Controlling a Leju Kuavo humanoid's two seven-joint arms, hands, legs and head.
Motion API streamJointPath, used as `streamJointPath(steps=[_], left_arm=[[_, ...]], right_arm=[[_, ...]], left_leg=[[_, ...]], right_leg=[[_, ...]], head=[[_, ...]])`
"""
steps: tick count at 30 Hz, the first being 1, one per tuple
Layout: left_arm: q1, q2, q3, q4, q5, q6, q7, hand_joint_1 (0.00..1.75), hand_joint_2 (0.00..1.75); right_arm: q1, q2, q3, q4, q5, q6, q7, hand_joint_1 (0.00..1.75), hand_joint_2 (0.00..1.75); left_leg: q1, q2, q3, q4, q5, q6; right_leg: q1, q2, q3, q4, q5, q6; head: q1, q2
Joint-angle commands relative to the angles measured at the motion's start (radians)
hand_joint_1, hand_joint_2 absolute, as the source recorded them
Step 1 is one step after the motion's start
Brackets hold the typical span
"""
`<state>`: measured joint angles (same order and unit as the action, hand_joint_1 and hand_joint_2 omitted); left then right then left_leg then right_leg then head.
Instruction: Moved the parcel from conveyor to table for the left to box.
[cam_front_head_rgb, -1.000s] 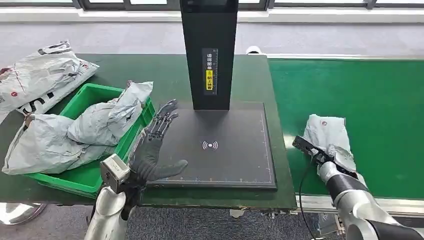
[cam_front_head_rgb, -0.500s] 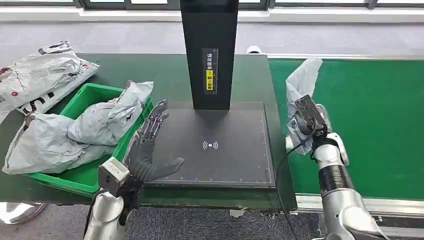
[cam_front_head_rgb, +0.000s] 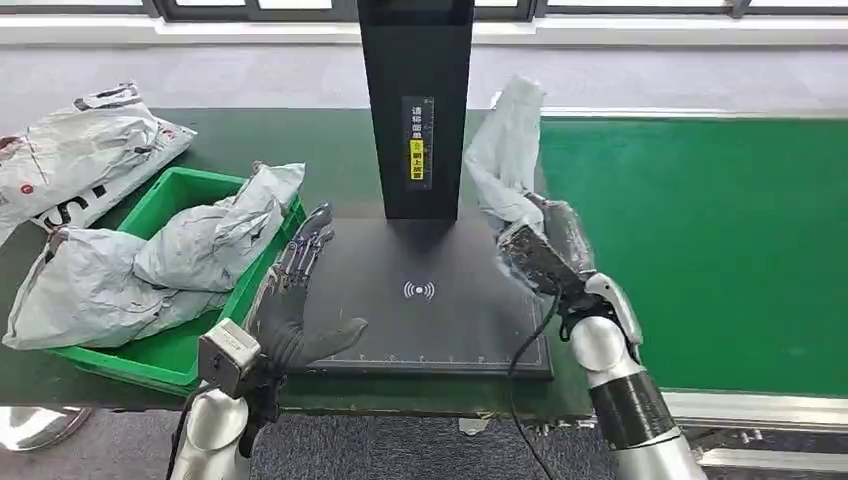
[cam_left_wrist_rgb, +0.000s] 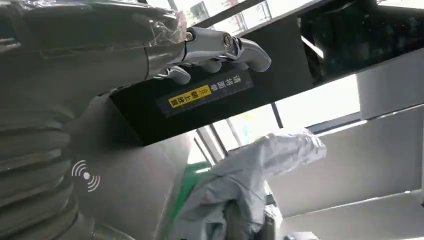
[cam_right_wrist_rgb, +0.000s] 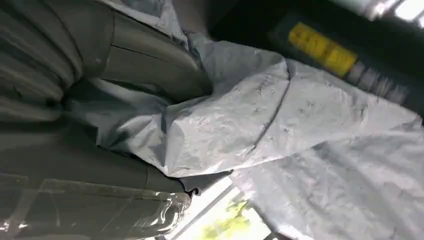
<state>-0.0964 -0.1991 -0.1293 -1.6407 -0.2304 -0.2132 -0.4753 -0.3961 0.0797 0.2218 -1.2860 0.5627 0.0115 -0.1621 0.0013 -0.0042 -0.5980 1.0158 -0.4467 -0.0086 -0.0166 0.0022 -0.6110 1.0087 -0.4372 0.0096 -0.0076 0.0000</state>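
Observation:
A crumpled grey parcel bag (cam_front_head_rgb: 507, 158) hangs in the air at the right edge of the black scanner pad (cam_front_head_rgb: 430, 320), held up by my right hand (cam_front_head_rgb: 552, 245). Close up, the same parcel (cam_right_wrist_rgb: 280, 130) is wrapped against the hand's thumb (cam_right_wrist_rgb: 150, 65). My left hand (cam_front_head_rgb: 298, 290) hovers flat over the pad's left edge, fingers spread and holding nothing; its fingers (cam_left_wrist_rgb: 220, 45) point toward the black post (cam_left_wrist_rgb: 210, 90), with the parcel (cam_left_wrist_rgb: 250, 185) hanging beyond.
A green box (cam_front_head_rgb: 170, 355) left of the pad holds several grey parcels (cam_front_head_rgb: 180, 255); another parcel (cam_front_head_rgb: 80, 150) lies behind it. The black post (cam_front_head_rgb: 418, 100) stands at the pad's far edge. The green conveyor (cam_front_head_rgb: 720, 240) runs along the right.
My right hand lifted the parcel off the conveyor and carried it left, up to the pad's right edge. The left hand has barely shifted.

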Motion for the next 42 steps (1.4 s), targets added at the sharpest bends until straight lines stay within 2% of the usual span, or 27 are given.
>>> streamJointPath(steps=[1,2,3,4,5,6,9,19,26,39,42], left_arm=[[-0.001,0.024,-0.002,0.022,0.011,0.005,0.011,0.00,1.75],[-0.001,0.028,-0.006,0.026,0.016,0.007,0.009,0.00,1.75],[-0.004,0.032,-0.012,0.032,0.020,0.006,0.009,0.00,1.75],[-0.005,0.033,-0.015,0.035,0.023,0.008,0.008,0.00,1.75],[-0.005,0.033,-0.015,0.035,0.023,0.008,0.008,0.00,1.75],[-0.007,0.034,-0.018,0.038,0.024,0.009,0.008,0.00,1.75],[-0.008,0.040,-0.028,0.046,0.032,0.011,0.010,0.00,1.75],[-0.016,0.034,-0.030,0.039,0.039,0.009,0.024,0.00,1.75],[-0.003,0.032,-0.022,0.024,0.037,-0.003,0.032,0.00,1.75],[-0.004,0.032,-0.023,0.026,0.036,-0.004,0.034,0.00,1.75],[-0.007,0.031,-0.020,0.026,0.032,-0.009,0.039,0.00,1.75]], right_arm=[[-0.004,0.011,0.362,0.149,0.039,-0.004,0.042,1.75,1.75],[-0.004,0.011,0.376,0.172,0.043,-0.006,0.045,1.75,1.75],[-0.008,0.009,0.393,0.209,0.049,-0.001,0.052,1.12,1.75],[-0.009,0.008,0.397,0.225,0.050,-0.008,0.051,1.12,1.75],[-0.009,0.008,0.397,0.225,0.050,-0.008,0.051,0.10,1.75],[-0.013,0.006,0.400,0.238,0.049,-0.011,0.047,0.00,1.75],[-0.029,0.004,0.409,0.313,0.050,0.007,0.065,0.00,1.75],[-0.055,-0.029,0.380,0.397,0.041,0.004,0.088,0.00,1.75],[-0.128,-0.060,0.230,0.499,0.080,-0.092,0.131,0.00,1.75],[-0.121,-0.052,0.225,0.495,0.090,-0.089,0.126,0.00,1.75],[-0.145,-0.075,0.111,0.493,0.034,-0.135,0.119,0.00,1.75]], left_leg=[[0.001,0.004,0.004,-0.003,-0.001,-0.001],[0.002,0.004,0.005,-0.003,-0.001,-0.001],[0.001,0.002,0.004,-0.003,-0.001,-0.001],[0.003,0.001,0.003,-0.002,0.000,-0.001],[0.002,0.002,0.005,-0.003,-0.001,-0.001],[0.002,0.001,0.003,-0.002,-0.001,0.000],[0.002,0.001,0.004,-0.003,0.000,0.000],[0.002,-0.001,0.003,-0.003,0.000,0.000],[0.001,-0.002,0.002,-0.002,0.001,0.000],[0.002,-0.001,0.001,-0.001,0.000,0.000],[0.002,-0.002,0.002,-0.001,0.000,0.000]], right_leg=[[0.001,0.004,0.003,-0.002,0.000,-0.001],[0.002,0.004,0.004,-0.004,0.001,-0.002],[0.001,0.002,0.004,-0.002,0.000,-0.001],[0.003,0.001,0.003,-0.003,0.000,-0.001],[0.003,0.001,0.004,-0.003,0.000,-0.001],[0.002,0.001,0.003,-0.002,0.000,-0.001],[0.002,0.000,0.004,-0.003,0.000,-0.001],[0.003,-0.002,0.004,-0.003,0.000,-0.001],[0.002,-0.002,0.003,-0.003,0.000,-0.001],[0.002,-0.001,0.002,-0.001,0.000,-0.001],[0.002,-0.002,0.003,-0.002,0.000,-0.001]], head=[[0.000,0.000],[0.000,0.000],[0.000,0.000],[0.000,0.000],[0.000,0.000],[0.000,0.000],[0.000,0.000],[0.000,0.000],[0.000,0.000],[0.000,0.000],[0.000,0.000]])
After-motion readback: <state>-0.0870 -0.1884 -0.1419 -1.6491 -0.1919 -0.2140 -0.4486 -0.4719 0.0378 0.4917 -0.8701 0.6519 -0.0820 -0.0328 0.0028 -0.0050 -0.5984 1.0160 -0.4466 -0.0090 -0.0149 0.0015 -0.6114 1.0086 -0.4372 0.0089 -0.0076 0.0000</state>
